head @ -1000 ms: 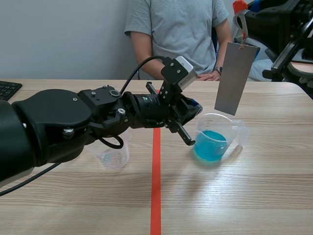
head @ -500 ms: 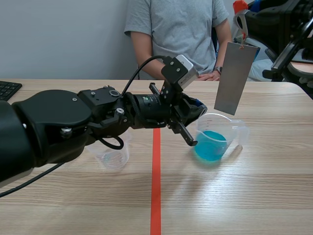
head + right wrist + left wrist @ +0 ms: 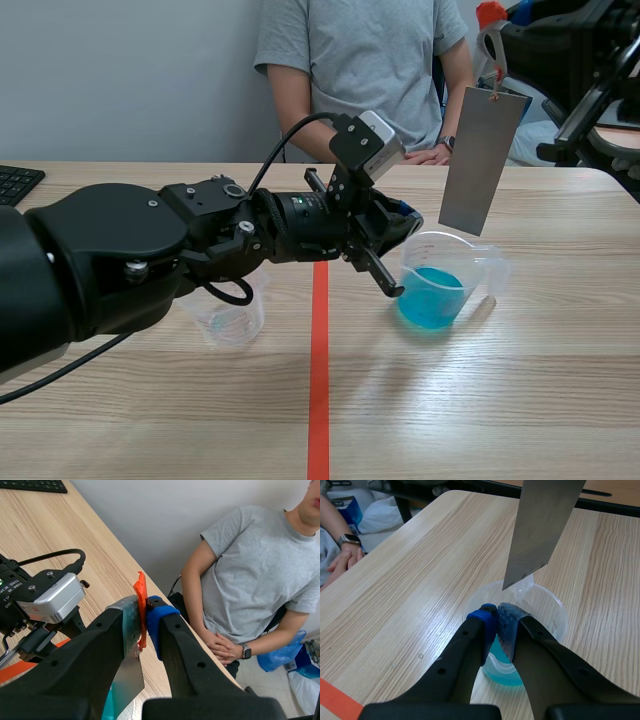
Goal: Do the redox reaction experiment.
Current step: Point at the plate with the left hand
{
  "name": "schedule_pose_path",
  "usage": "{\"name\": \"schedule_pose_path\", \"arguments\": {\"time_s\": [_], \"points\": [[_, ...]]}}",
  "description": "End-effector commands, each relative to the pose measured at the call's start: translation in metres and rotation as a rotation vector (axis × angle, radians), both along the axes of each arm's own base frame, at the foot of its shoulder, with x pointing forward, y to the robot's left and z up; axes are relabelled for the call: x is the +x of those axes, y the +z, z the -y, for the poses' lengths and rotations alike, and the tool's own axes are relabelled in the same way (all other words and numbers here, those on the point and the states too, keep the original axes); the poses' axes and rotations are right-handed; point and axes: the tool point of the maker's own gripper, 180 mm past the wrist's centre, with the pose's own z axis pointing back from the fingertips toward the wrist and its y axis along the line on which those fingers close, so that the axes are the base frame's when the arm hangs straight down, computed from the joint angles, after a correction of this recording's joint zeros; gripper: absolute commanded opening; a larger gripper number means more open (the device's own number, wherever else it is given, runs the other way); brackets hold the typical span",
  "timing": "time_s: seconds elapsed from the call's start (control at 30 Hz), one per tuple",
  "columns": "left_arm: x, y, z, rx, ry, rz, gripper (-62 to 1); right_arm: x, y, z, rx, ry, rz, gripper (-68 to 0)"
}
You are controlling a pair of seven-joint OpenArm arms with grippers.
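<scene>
One hand grips: left hand (image 3: 498, 622), outstretched, is shut and empty by the beaker (image 3: 556, 611) rim; raised right hand (image 3: 144, 612) grasps the hanging metal plate (image 3: 482, 160).

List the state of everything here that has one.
Clear plastic beaker: upright, partly filled with blue liquid.
Flat grey metal plate: hanging from its orange tag, above the beaker, not dipped.
Small clear plastic cup: upright, looks empty.
Right pincer: shut on the orange tag.
Left pincer: at the beaker's rim; shut, holding nothing.
</scene>
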Motion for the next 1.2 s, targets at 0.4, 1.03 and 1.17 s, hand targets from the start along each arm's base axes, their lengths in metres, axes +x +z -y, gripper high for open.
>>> {"name": "schedule_pose_path", "arguments": {"time_s": [0.4, 1.03, 1.17], "points": [[0.0, 0.02, 0.011, -0.057, -0.019, 0.033, -56.8, 0.001, 0.009, -0.001, 0.011, 0.002, 0.029, -66.2], [-0.034, 0.008, -0.178, -0.05, 0.296, -0.044, -56.9, 0.001, 0.009, -0.001, 0.011, 0.002, 0.028, -66.2], [-0.066, -0.001, -0.227, -0.011, 0.408, -0.098, -56.9, 0.001, 0.009, -0.001, 0.011, 0.002, 0.029, -66.2]]}}
